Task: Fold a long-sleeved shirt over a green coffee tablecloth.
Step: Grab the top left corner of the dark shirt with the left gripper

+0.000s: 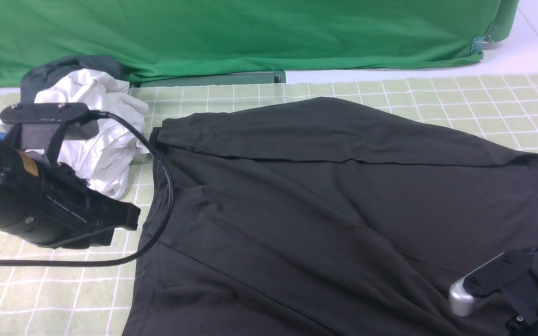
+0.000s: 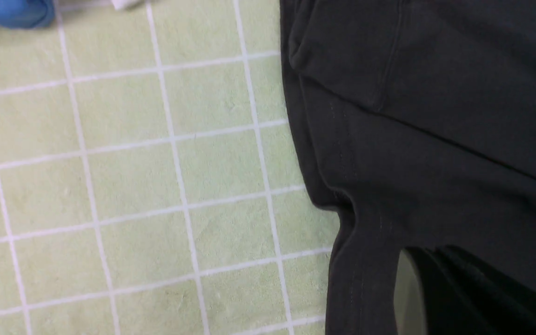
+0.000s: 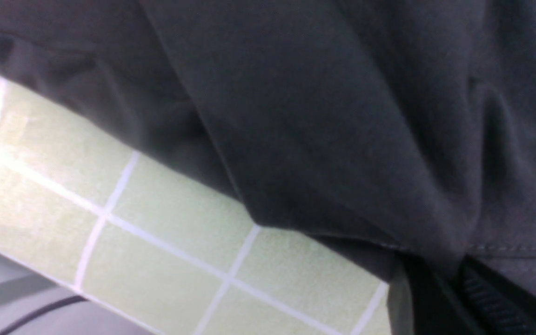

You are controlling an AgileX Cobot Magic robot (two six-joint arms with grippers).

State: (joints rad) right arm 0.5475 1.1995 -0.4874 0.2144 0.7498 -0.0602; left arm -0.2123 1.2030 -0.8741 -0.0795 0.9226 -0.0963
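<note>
- My front camera sat between my left arm (image 1: pixel 31 205) and right arm (image 1: pixel 507 287), looking forward and down from farther off over most of the black shirt (image 1: pixel 325 196) on the gridded tablecloth (image 1: pixel 484 102).
- My left wrist camera looked down from close by at the shirt's edge on the tablecloth.
- My right wrist camera sat closer still, at another edge.
- All three shared shirt and tablecloth.

One shirt (image 1: pixel 320 200), one tablecloth (image 1: pixel 484 102)
</note>
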